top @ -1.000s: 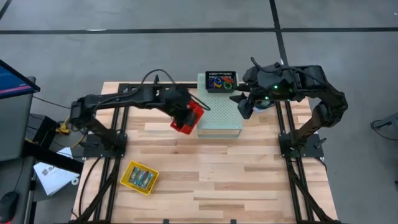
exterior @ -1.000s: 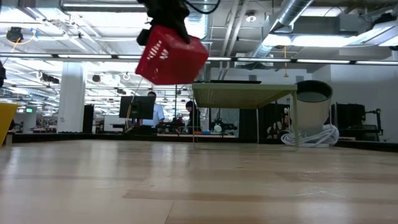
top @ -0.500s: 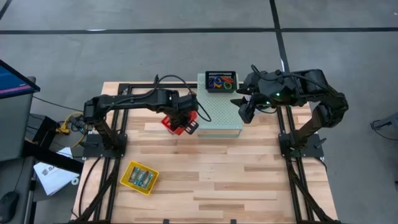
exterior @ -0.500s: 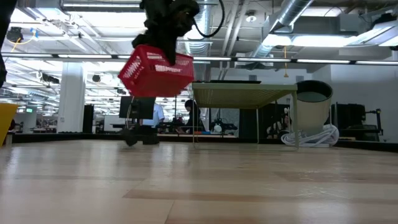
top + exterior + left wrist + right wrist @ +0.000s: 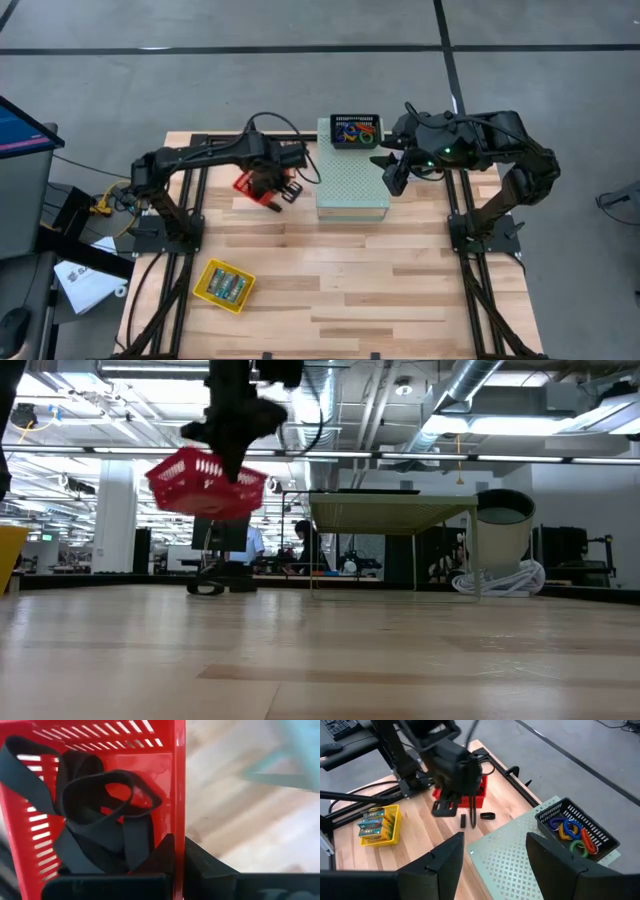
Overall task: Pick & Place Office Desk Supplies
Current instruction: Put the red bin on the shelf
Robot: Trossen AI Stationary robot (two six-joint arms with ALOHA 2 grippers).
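A red slotted basket (image 5: 205, 482) hangs in my left gripper (image 5: 179, 845) above the table's far left part; it also shows in the high view (image 5: 246, 183). Black loops (image 5: 100, 815) lie inside it. A few small black items (image 5: 487, 815) lie loose on the wood below (image 5: 215, 586). My right gripper (image 5: 492, 865) is open and hovers over the right edge of the pale green perforated box (image 5: 353, 185). A black basket (image 5: 356, 130) with coloured loops (image 5: 567, 830) sits on that box's far end. A yellow tray (image 5: 224, 284) with green-blue packets rests near the left front. My left gripper is shut on the red basket's side wall near the rim (image 5: 179, 820), one finger inside (image 5: 162, 855) and one outside (image 5: 200, 862). It comes from above. The basket is lifted clear of the table and hangs a little tilted below the fingers.
A round clear spindle (image 5: 503, 520) with a white cable coil stands by the box's right side, under my right arm. The perforated box stands on thin legs (image 5: 312, 550). Bare wood lies across the near half (image 5: 380, 290). People and desks show beyond the far edge.
My left gripper has moved away from the perforated box toward the table's left edge and a little down, carrying the red basket. The basket has turned from steeply tipped to nearly level. Small black items have dropped out of it onto the table.
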